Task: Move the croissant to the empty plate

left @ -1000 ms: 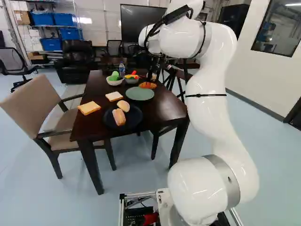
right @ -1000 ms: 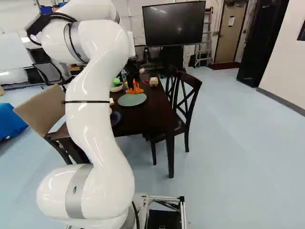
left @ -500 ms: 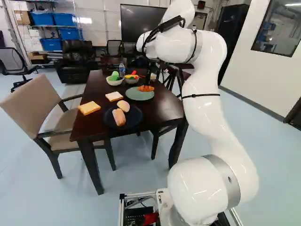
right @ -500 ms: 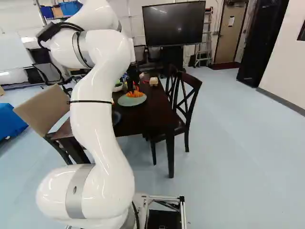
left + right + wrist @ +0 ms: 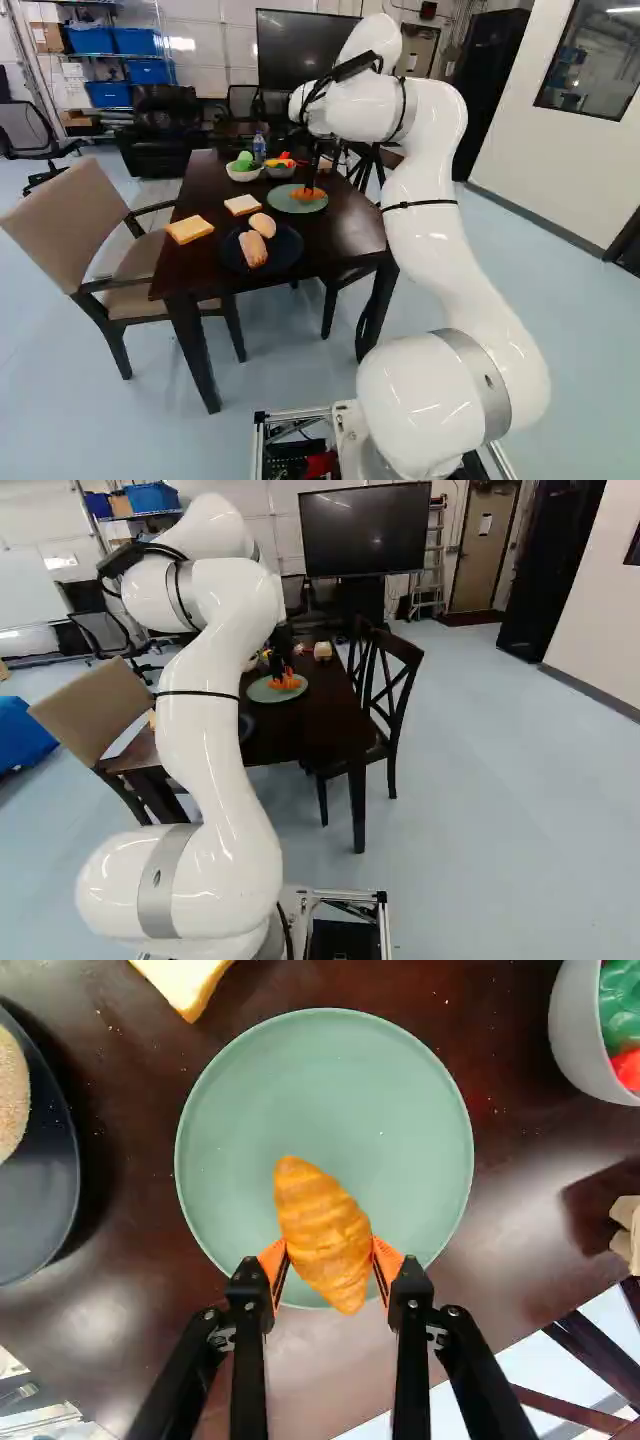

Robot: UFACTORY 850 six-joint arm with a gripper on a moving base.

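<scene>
Only the wrist view makes the grip plain: the gripper [image 5: 311,181] has the croissant [image 5: 322,1230] pinched between its two orange pads [image 5: 388,1259], over the green plate [image 5: 400,1110] — whether the croissant touches that plate, I cannot tell. The left base view alone shows both bread rolls [image 5: 262,225] on the dark plate [image 5: 288,248]; the wrist view catches part of one, and in the right base view the arm [image 5: 200,740] covers that spot.
</scene>
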